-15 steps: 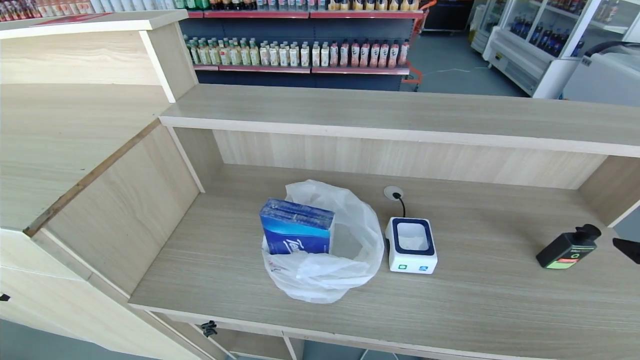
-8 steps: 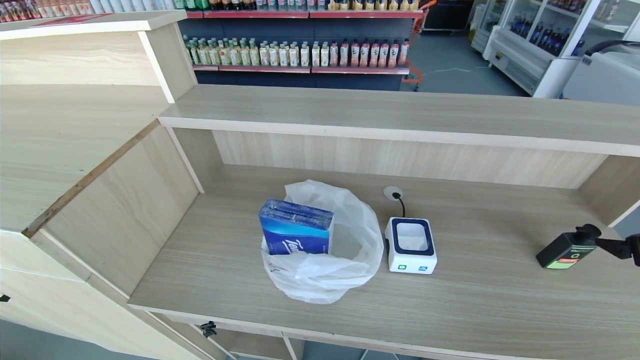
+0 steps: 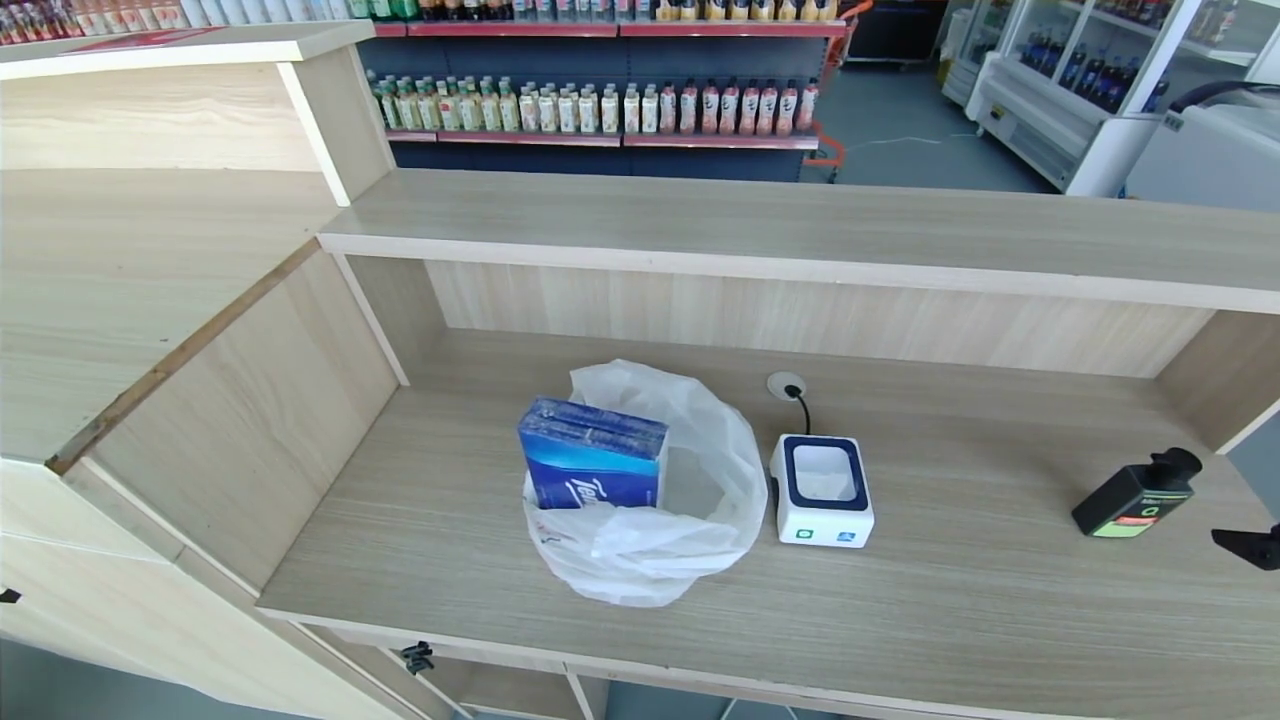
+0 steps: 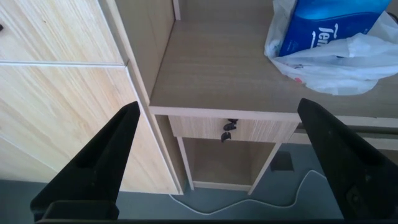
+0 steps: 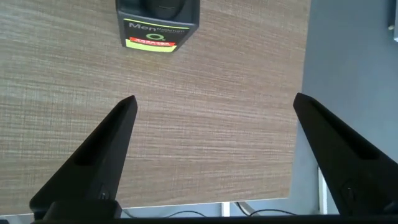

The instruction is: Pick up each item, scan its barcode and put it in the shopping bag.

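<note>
The scanner (image 3: 821, 490) sits on the counter (image 3: 960, 610). Just left of the scanner is the shopping bag (image 3: 640, 555), with a tissue pack (image 3: 592, 455) in it. Well right of the scanner is a bottle (image 3: 1135, 497).

You have, partly seen: tissue pack (image 3: 592, 455), lower part hidden inside the shopping bag (image 3: 640, 560); black bottle (image 5: 158, 25), far end cut off at the right wrist view's edge.

counter (image 3: 980, 600): pale wood-grain laminate, matt, smooth
shopping bag (image 3: 640, 560): thin translucent white plastic, crinkled, faint sheen
tissue pack (image 3: 592, 455): blue plastic wrap, glossy
barcode scanner (image 3: 822, 490): white hard plastic, smooth
bottle (image 3: 1135, 497): black plastic, matt
</note>
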Available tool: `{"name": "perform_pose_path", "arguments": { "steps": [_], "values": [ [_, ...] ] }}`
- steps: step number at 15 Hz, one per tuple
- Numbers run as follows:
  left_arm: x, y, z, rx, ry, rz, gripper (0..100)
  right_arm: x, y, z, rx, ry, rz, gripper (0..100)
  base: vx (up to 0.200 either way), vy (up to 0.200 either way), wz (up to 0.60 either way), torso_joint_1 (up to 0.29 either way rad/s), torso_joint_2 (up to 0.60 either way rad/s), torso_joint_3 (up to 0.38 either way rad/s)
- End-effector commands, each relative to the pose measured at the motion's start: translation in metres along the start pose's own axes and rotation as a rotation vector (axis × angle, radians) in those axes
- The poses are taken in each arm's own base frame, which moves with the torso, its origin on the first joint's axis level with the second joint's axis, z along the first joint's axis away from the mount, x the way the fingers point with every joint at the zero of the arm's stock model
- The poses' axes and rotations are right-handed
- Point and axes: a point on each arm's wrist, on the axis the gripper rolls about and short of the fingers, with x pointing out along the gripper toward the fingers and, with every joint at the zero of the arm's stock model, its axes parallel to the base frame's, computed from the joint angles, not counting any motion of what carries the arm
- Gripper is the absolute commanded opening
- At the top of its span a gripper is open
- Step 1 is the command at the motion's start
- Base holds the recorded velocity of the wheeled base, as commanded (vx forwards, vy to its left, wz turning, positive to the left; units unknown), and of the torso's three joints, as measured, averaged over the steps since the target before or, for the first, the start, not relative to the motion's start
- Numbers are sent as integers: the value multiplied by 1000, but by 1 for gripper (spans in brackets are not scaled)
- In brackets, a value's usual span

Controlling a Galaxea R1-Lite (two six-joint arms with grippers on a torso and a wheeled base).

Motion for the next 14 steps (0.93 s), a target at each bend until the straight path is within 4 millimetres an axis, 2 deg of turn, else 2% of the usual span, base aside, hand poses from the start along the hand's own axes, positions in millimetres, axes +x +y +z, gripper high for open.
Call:
{"name": "perform_pose_path", "arguments": {
  "steps": [1,5,8,14],
  "values": [
    [0,0,0,0,0,0,100,13,-6,-3,6,0,26,100,0,0,0,0,0,0],
    [0,0,0,0,0,2,100,39,-18,-6,-2,-22,88,100,0,0,0,0,0,0],
    [0,0,0,0,0,2,100,47,-20,-9,-8,-18,110,100,0,0,0,0,0,0],
    [0,0,0,0,0,0,100,65,-22,-3,-46,-105,208,100,0,0,0,0,0,0]
  ]
}}
